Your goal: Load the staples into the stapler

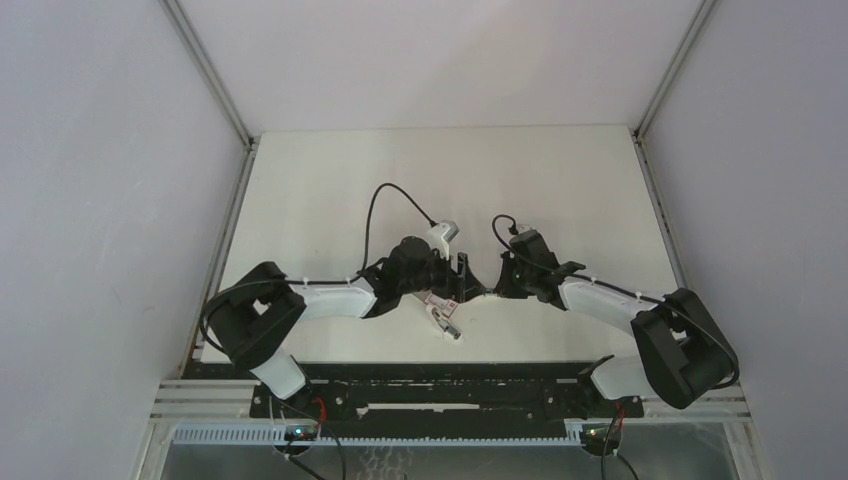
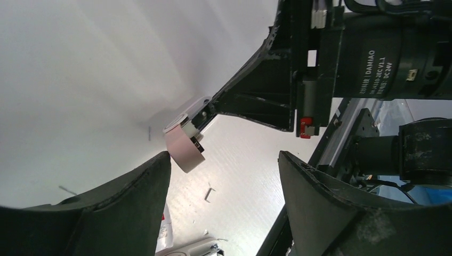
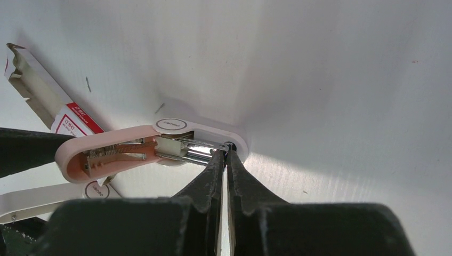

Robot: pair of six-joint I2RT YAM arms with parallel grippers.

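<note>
Right wrist view: the stapler (image 3: 176,140) lay opened out on the table (image 3: 320,80), between the two grippers, with the staple box (image 3: 66,118) just behind it.
Lid: the pink lid (image 3: 101,152) was swung back from the white base (image 3: 205,130) with its inner spring showing, which left the metal magazine (image 3: 189,149) bare for loading.
Right gripper (image 3: 224,156): its fingertips were pressed together at the magazine's far end. This was probably to seat or push staples, though no strip could be made out between them.
Left gripper (image 2: 224,160): its fingers were spread, with one fingertip (image 2: 160,165) against or just beside the pink lid. It was likely bracing the lid open, and no grip showed.
Long axis: it ran across the right wrist view, with the lid end at the left and the base end at the right.
Pointing: the magazine's free end faced the right gripper, and the lid pointed toward the left gripper.
Step, as judged: loading was in hand and the lid was not yet closed.
</note>
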